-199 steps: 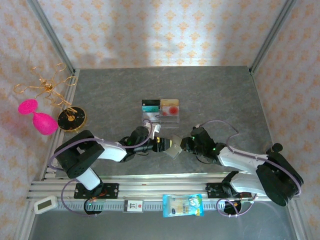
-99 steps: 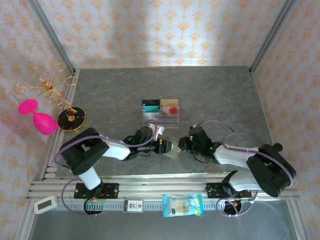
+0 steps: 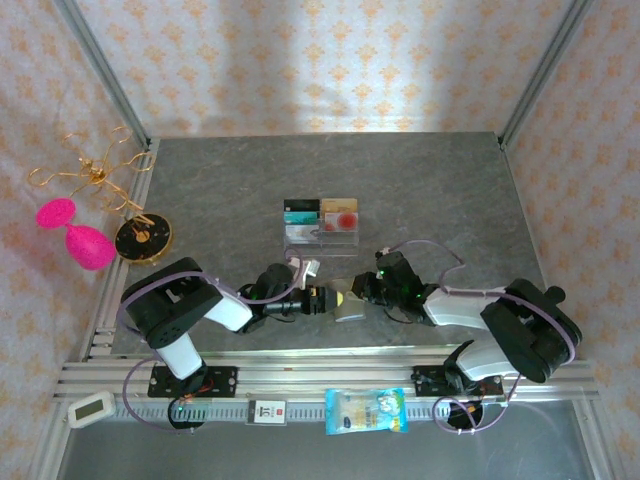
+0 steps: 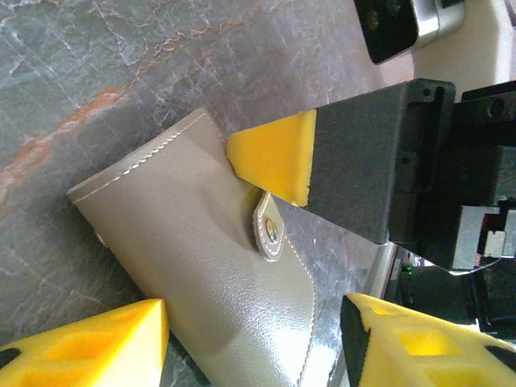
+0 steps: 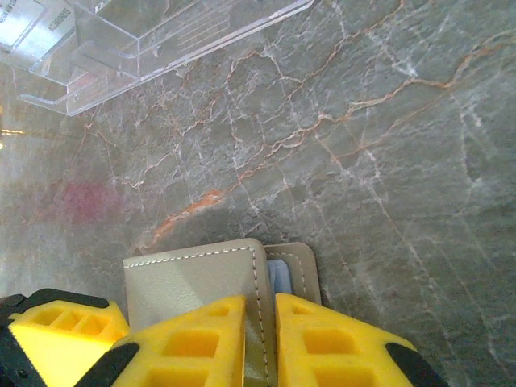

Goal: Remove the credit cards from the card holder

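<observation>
The grey-tan card holder (image 3: 350, 313) lies on the table between my two grippers, its snap tab (image 4: 270, 232) facing up. My left gripper (image 4: 254, 347) is open, with one yellow finger on each side of the holder (image 4: 201, 266). My right gripper (image 5: 260, 343) is shut on the edge of the holder's upper cover (image 5: 193, 278). A sliver of pale blue (image 5: 279, 278) shows between the covers. Several cards, among them a black one, a teal one (image 3: 298, 210) and a red-and-white one (image 3: 341, 212), lie in the clear tray behind.
The clear acrylic tray (image 3: 322, 235) stands just behind the grippers, and its corner (image 5: 161, 40) appears in the right wrist view. A pink goblet (image 3: 80, 238), a gold wire stand (image 3: 90, 172) and a black disc (image 3: 141, 238) sit far left. A snack packet (image 3: 366, 411) lies on the front rail.
The left gripper and the card holder have shifted a little toward the near edge. The holder has dropped lower onto the table. The right jaws have drawn in on its cover.
</observation>
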Robot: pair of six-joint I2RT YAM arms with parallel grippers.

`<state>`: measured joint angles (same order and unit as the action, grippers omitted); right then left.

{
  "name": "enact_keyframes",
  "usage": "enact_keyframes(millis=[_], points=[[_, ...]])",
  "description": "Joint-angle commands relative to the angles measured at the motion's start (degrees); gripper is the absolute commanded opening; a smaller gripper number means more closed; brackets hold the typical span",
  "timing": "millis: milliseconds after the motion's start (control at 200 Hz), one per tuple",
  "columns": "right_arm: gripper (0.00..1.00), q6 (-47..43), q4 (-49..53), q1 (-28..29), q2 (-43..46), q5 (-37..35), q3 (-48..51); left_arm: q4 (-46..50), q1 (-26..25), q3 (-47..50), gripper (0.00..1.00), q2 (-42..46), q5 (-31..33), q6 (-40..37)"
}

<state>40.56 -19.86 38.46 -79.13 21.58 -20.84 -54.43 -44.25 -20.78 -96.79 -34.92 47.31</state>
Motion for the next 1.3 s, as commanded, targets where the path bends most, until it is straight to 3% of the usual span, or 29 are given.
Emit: enact_keyframes(millis=[0, 170, 245, 440, 701, 901, 1126, 1226, 1296], points=[[0.18, 1.3, -1.8, 0.3, 0.1, 1.7, 0.6, 3.2, -0.8, -0.1, 0.57, -0.2, 1.7, 1.4], [0.34, -1.3, 8.4, 0.4, 7.8, -5.5, -0.6, 10.9, -0.9, 2.0, 0.6, 8.2, 9.0, -0.6], [0.37, -1.6, 11.8, 0.5, 11.0, -7.2, -0.8, 14.2, -1.3, 2.1, 0.63, 10.5, 11.6, -1.7], [0.37, -0.1, 12.6, 2.0, 12.4, -6.1, 1.6, 15.0, -4.0, -1.0, 0.64, 5.3, 10.5, -2.4], [0.3, 3.1, 1.4, 5.4, 6.3, -1.8, 5.3, 17.6, -5.1, -5.0, 0.65, 2.0, 9.6, -3.7], [0.27, 3.8, -7.1, 6.1, 2.0, 2.4, 6.6, 16.1, -5.5, -5.6, 0.53, -0.6, 7.7, -2.9], [0.23, 3.6, -7.4, 6.4, 1.2, 3.0, 5.5, 13.7, -5.5, -4.7, 0.29, -0.3, 6.9, -2.7], [0.23, 3.1, -6.4, 6.6, 1.2, 2.7, 4.6, 11.1, -5.5, -3.7, 0.06, 0.2, 6.2, -2.4], [0.25, 2.2, -4.2, 6.6, 2.0, 1.4, 3.2, 9.5, -5.4, -2.3, 0.0, 1.6, 6.4, -2.2]])
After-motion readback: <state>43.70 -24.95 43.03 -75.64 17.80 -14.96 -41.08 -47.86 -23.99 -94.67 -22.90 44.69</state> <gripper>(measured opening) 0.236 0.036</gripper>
